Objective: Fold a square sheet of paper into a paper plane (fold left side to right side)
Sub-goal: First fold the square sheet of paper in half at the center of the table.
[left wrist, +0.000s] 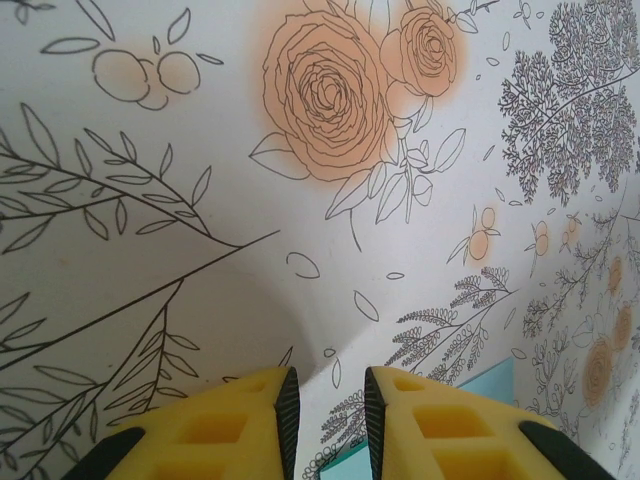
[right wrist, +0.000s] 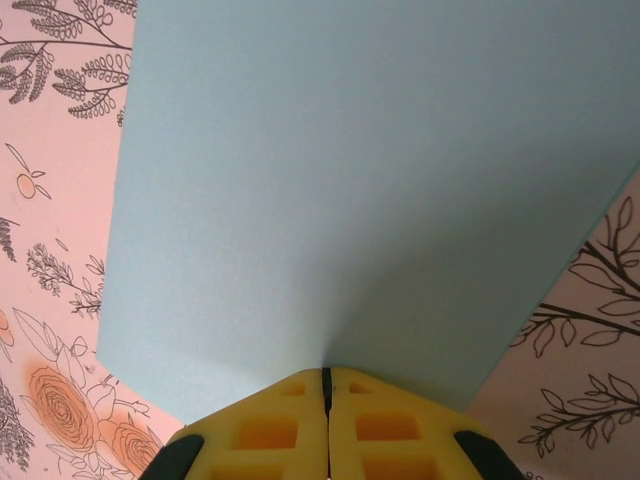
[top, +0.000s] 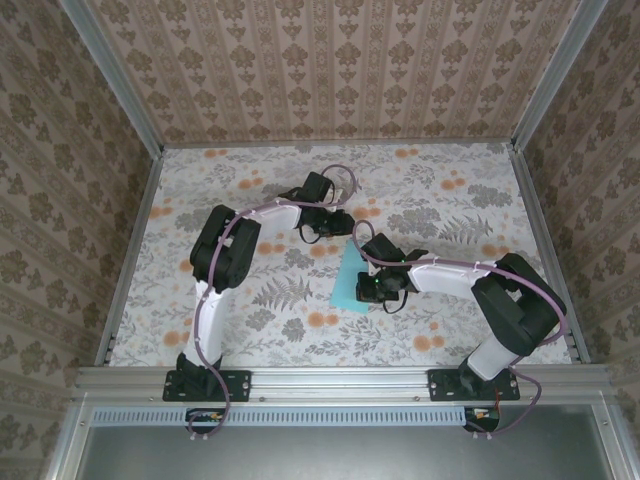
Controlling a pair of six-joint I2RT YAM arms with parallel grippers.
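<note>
Okay, the sheet (top: 350,282) sits on the counter (top: 250,190) between my two arms, its long edges running at a slant. My right hand (right wrist: 326,375) is at the sheet's right edge with its fingers pressed together. The tips meet the paper where a faint shadow fans out, but I can't tell whether any paper is caught between them. My left hand (left wrist: 330,395) hangs over bare counter just past the sheet's far end. Its fingers are a little apart with nothing between them, and a sliver of blue shows beside them.

Here's the worry: this paper is thin and lies flat, so my left fingers could skate over the edge instead of catching it. If my right hand shifts while the side swings over, the sheet may pivot. Then the edges won't meet and the crease lands crooked.
</note>
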